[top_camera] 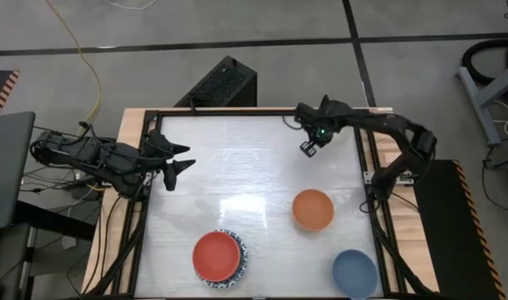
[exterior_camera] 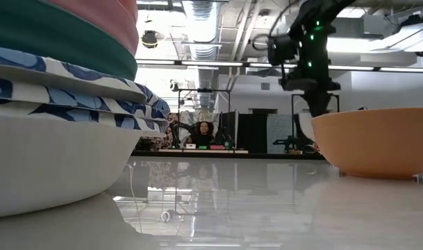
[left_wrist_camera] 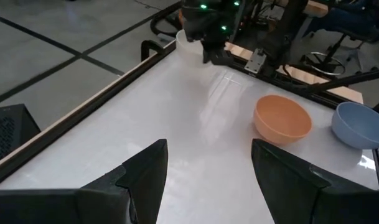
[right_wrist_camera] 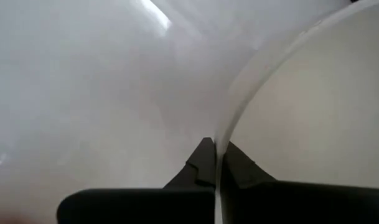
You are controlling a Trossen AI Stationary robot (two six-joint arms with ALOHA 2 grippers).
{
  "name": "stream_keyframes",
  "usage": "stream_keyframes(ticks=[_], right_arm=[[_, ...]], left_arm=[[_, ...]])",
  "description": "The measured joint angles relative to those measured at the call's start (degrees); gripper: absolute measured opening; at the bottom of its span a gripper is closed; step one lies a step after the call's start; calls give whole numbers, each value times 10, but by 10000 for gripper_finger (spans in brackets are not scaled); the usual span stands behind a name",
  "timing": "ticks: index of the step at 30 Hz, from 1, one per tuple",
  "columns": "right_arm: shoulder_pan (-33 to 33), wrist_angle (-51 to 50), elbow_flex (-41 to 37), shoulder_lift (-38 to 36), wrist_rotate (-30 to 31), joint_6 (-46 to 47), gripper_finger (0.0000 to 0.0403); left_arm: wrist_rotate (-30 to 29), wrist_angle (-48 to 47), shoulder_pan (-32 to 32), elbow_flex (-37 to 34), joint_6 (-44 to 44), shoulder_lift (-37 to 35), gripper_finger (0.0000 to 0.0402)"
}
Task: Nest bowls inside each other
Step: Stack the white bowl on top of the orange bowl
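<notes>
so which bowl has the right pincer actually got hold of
The cream bowl: the right pincer is shut on its rim at the table's far edge. The orange bowl, blue bowl and red bowl sit untouched.

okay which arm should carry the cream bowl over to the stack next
Right. The right gripper is already shut on the cream bowl rim at the table's far side. The left gripper hangs open and empty at the left edge, away from every bowl.

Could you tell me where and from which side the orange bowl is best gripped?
Probably by its rim, from straight above: the orange bowl stands upright and open, apart from the blue bowl, so one finger can go inside and one outside the thin wall.
</notes>
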Motion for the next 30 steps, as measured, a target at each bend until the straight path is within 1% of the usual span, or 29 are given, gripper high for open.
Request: stream_keyframes(ticks=[4, 10, 17, 21, 24, 30], right_arm=[[60, -1, 29, -4, 0, 8, 8], [143, 31, 118, 3, 0, 4, 8], [220, 80, 227, 29, 1, -10, 8], [262, 124, 282, 58, 3, -83, 8], [290, 129, 329, 93, 0, -123, 9], [350, 136, 417, 169, -2, -268, 10]], left_arm=[[14, 22, 0, 0, -1, 0, 221], [61, 75, 0, 0, 12, 0, 221], [67, 78, 0, 0, 2, -14, 221], [71, 80, 0, 0, -4, -31, 221], [70, 85, 0, 0, -5, -47, 221], [55, 93, 0, 0, -6, -79, 221]])
